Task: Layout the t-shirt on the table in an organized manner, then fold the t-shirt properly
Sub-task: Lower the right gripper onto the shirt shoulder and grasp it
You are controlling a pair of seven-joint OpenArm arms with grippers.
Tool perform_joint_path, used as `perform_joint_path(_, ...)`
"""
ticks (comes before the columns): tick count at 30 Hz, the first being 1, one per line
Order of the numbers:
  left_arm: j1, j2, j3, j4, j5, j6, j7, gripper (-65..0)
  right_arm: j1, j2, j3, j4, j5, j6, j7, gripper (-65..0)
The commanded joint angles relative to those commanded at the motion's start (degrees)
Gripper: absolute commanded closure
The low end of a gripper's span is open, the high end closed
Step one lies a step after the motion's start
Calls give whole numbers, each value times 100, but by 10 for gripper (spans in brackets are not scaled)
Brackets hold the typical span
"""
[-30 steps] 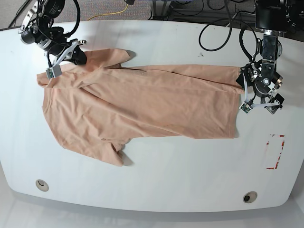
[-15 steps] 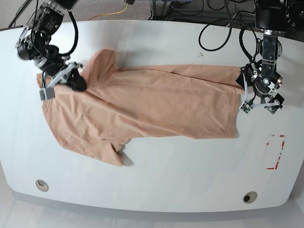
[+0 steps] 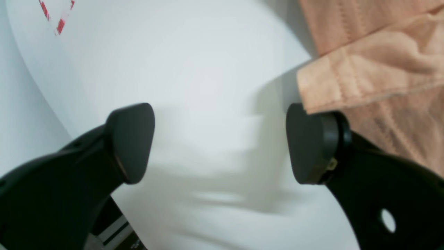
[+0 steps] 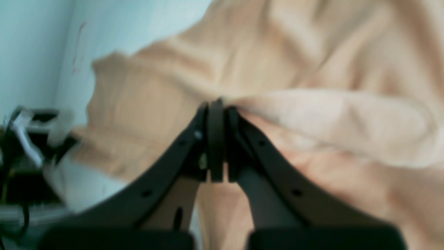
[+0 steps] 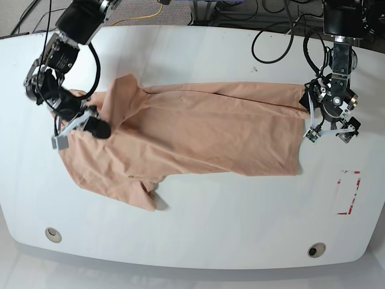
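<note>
Beyond the far edge lies a grey carpeted floor (image 5: pixel 138 7), and a yellow cable (image 5: pixel 146 15) runs across it toward the top of the base view. Black cables (image 5: pixel 274 45) loop down onto the white surface near the far right — one forms an open curl. Further dark cabling (image 5: pixel 210 9) bunches at the top centre.

Base view: high overhead, looks straight down on the whole table (image 5: pixel 198 241). Left wrist view: close, low over the table (image 3: pixel 208 62) beside the t-shirt (image 3: pixel 381 69) hem. Right wrist view: very close, blurred, facing the t-shirt (image 4: pixel 312 69). All three share the t-shirt (image 5: pixel 198 135).
</note>
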Motion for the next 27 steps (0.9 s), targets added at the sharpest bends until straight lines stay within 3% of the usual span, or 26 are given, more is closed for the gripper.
perform_joint_path(9, 9, 0, 0, 0, 0, 0, 0, -572, 563, 105, 0, -826, -132, -35, 97, -3)
perform_joint_path(11, 9, 0, 0, 0, 0, 0, 0, -572, 651, 114, -9, -1073, -132, -35, 97, -29)
perform_joint_path(15, 9, 0, 0, 18, 0, 0, 0, -572, 747, 123, 0, -1336, -132, -35, 193, -205)
perform_joint_path(17, 9, 0, 0, 18, 0, 0, 0, -572, 756, 123, 0, -1380, -132, -44, 343, -369)
perform_joint_path(18, 9, 0, 0, 18, 0, 0, 0, -572, 756, 123, 0, -1380, -132, -44, 369, -403)
perform_joint_path(19, 9, 0, 0, 18, 0, 0, 0, -572, 756, 123, 0, -1380, -132, -44, 404, -503)
perform_joint_path(21, 9, 0, 0, 44, 0, 0, 0, -572, 756, 132, -9, -1380, -132, -44, 396, -628)
perform_joint_path(27, 105, 0, 0, 97, 0, 0, 9, -572, 730, 264, -18, -1169, -132, -44, 35, -650)
